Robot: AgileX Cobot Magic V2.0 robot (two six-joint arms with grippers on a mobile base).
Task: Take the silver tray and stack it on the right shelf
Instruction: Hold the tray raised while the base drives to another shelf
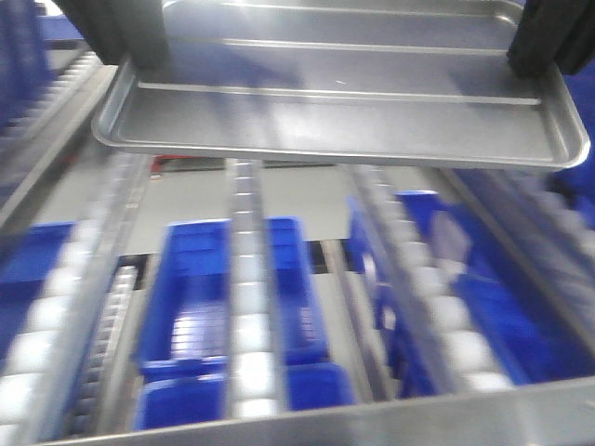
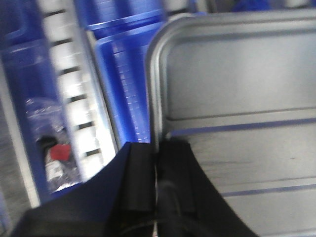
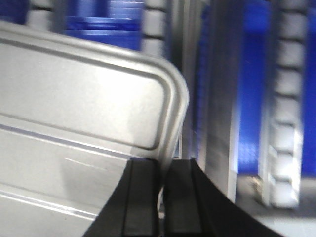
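Note:
The silver tray (image 1: 335, 116) hangs level in the air above the roller rack, its two raised ridges running lengthwise. My left gripper (image 1: 121, 42) is shut on its left rim; in the left wrist view the black fingers (image 2: 140, 173) pinch the rim of the silver tray (image 2: 237, 89). My right gripper (image 1: 544, 42) is shut on the right rim, and the right wrist view shows the fingers (image 3: 143, 197) clamping the edge of the silver tray (image 3: 84, 98). The rack's white roller rails (image 1: 432, 297) and flat steel front crossbar (image 1: 446, 413) lie below the tray.
Blue plastic bins (image 1: 191, 307) sit under the roller rails, and more blue bins (image 1: 483, 279) lie to the right. A bagged part with a red piece (image 2: 59, 153) rests in a bin at the left. Steel rack rails (image 1: 56, 139) slope along the left side.

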